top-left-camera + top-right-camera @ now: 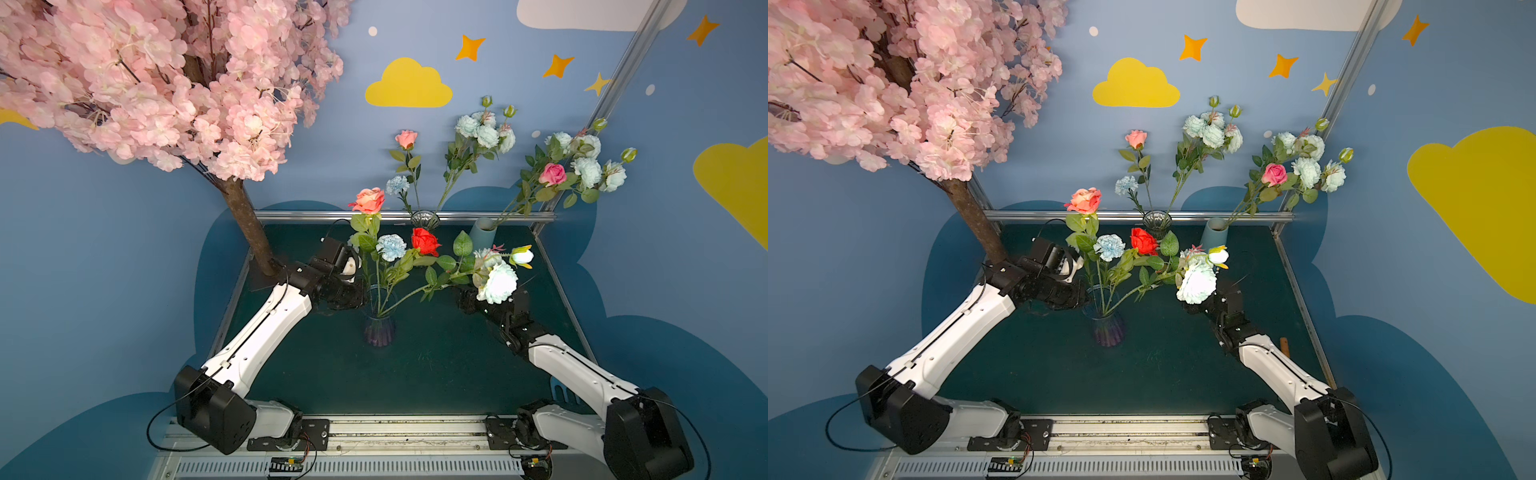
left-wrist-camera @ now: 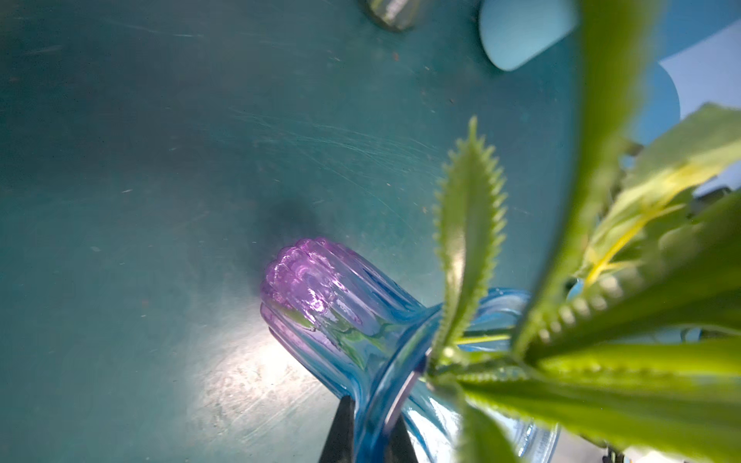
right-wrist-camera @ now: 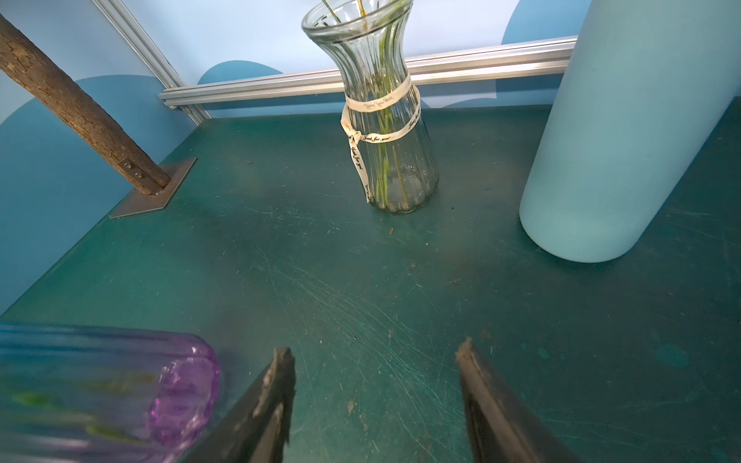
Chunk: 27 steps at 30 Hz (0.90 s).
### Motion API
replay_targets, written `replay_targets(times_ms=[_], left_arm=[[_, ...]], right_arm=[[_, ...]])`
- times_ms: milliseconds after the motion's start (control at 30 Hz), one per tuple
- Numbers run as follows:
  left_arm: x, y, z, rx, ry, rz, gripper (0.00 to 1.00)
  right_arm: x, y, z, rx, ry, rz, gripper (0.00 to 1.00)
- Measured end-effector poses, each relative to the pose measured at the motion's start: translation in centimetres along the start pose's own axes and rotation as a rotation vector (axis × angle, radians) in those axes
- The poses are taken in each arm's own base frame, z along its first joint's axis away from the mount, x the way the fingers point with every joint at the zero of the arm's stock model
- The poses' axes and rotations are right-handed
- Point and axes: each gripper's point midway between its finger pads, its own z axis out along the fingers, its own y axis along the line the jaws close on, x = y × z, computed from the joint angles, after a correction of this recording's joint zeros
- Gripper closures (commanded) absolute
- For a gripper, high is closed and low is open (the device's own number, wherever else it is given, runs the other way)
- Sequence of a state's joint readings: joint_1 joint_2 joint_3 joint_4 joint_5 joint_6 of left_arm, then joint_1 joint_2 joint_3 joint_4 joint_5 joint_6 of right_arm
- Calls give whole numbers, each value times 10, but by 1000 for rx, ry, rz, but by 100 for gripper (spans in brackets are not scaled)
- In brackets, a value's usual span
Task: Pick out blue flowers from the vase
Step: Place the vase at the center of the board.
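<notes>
The green surface (image 1: 436,365) carries the blue-and-purple vase (image 1: 378,328), and both blue flowers, the large leaning cluster (image 1: 496,280) and the small single bloom (image 1: 390,247), stand in it beside the roses; none looks picked yet. The left hand (image 2: 371,431) is pinched shut on the vase's rim (image 2: 385,373); the right hand (image 3: 375,397), wide open and empty, sits low beneath the cluster, short of its stem.
</notes>
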<state>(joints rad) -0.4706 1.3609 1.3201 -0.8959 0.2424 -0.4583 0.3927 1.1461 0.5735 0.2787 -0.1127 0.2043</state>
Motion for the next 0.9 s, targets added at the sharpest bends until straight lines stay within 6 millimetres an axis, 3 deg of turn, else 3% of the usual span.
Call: replay_targets(times_ms=[233, 633, 733, 900], left_arm=[[11, -31, 8, 46, 8, 70, 96], [-1, -43, 34, 72, 23, 72, 96], [-6, -47, 38, 81, 23, 71, 91], [-16, -53, 42, 104, -3, 77, 71]], right_arm=[[0, 0, 0, 0, 0, 0, 35], [2, -1, 2, 2, 8, 1, 35], [3, -1, 2, 2, 10, 2, 35], [3, -1, 2, 3, 11, 2, 35]])
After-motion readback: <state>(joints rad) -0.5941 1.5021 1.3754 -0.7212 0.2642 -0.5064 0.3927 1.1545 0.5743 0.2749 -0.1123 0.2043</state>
